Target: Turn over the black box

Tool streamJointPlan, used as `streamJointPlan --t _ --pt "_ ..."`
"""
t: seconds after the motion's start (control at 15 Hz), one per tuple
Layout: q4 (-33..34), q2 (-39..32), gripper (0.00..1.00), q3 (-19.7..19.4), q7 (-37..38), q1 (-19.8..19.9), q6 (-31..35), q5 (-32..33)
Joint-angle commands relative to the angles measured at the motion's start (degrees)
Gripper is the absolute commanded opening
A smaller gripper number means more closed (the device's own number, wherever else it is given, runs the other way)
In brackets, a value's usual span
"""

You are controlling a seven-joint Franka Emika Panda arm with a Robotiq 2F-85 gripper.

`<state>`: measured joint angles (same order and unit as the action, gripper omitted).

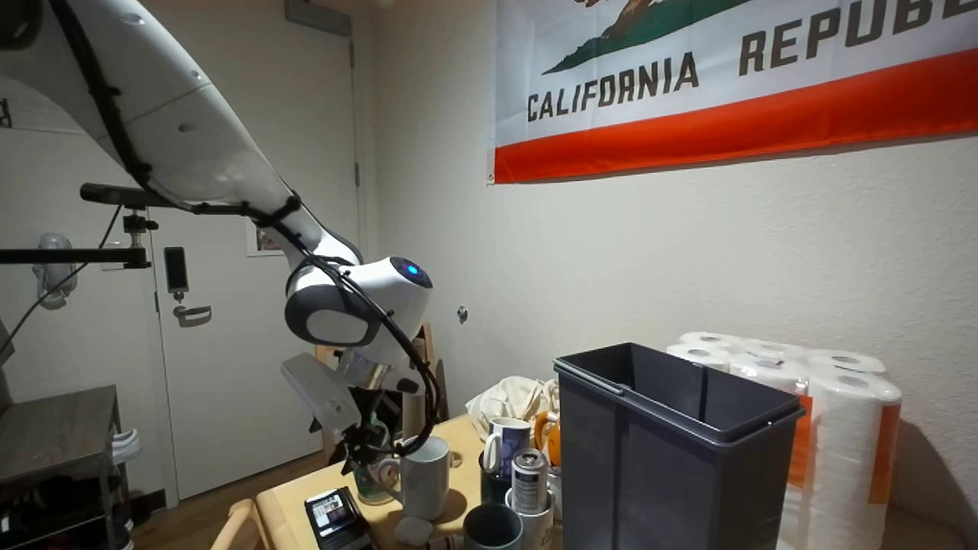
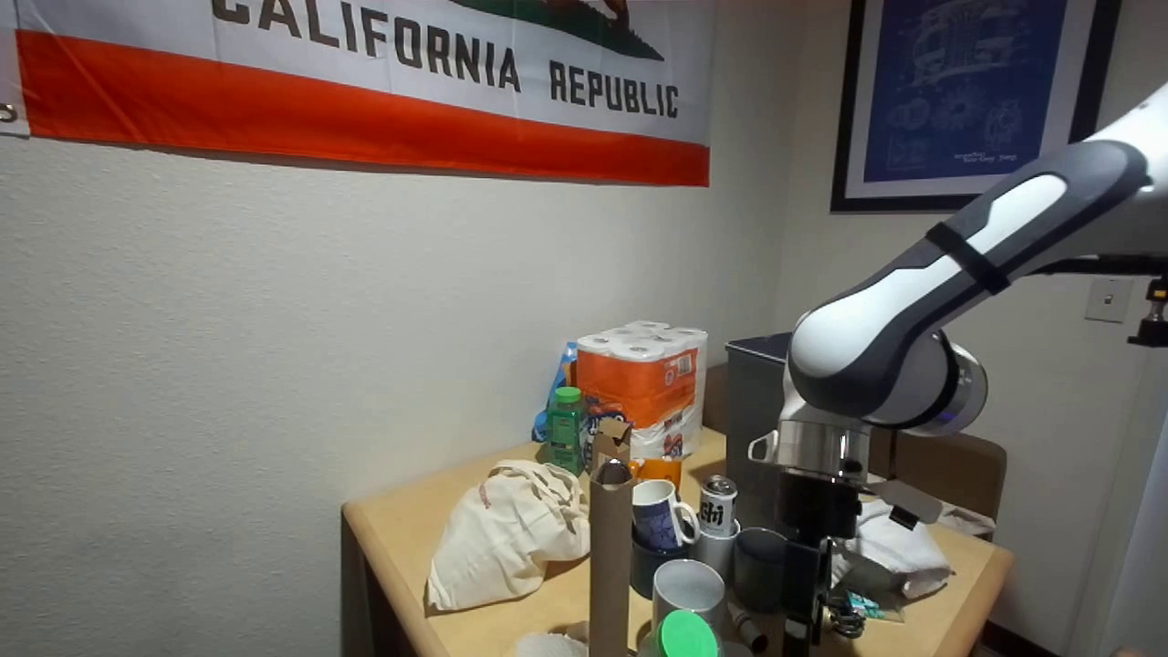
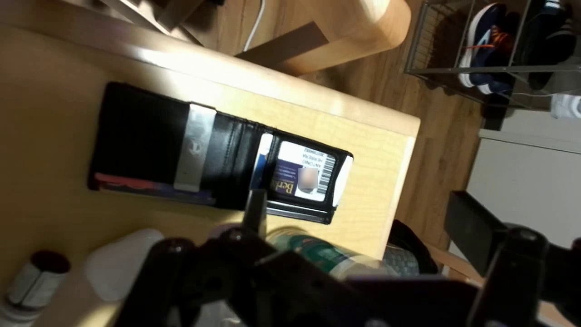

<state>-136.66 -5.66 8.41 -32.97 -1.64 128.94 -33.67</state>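
Black box (image 3: 227,156), wallet-like and opened out, lies flat along one tabletop (image 3: 379,172) edge near the corner. End effector (image 3: 358,195) spread wide, nothing held. Likely light, bendy at fold; pinch long side.

A black wallet (image 3: 227,159) is lying open alongside an edge of the table (image 3: 374,181). A card (image 3: 290,164) is showing in the half nearer the corner, a silver clip (image 3: 195,147) on the other.
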Motion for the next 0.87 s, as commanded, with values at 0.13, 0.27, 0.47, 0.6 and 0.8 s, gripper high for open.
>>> streamJointPlan --t 0.13,0.27,0.47,0.6,0.8 --pt "-5.4 13.2 1.00 -0.2 25.1 -3.3 -3.7 16.3" --pt "-5.3 15.7 1.00 0.3 32.0 -4.2 -5.8 20.7" --pt "-4.8 18.3 1.00 0.8 38.8 -5.1 -9.5 24.6" --pt "-4.5 19.3 1.00 1.1 41.5 -5.5 -11.2 25.9" --pt "-4.2 19.9 1.00 1.5 43.9 -5.8 -12.7 26.9"
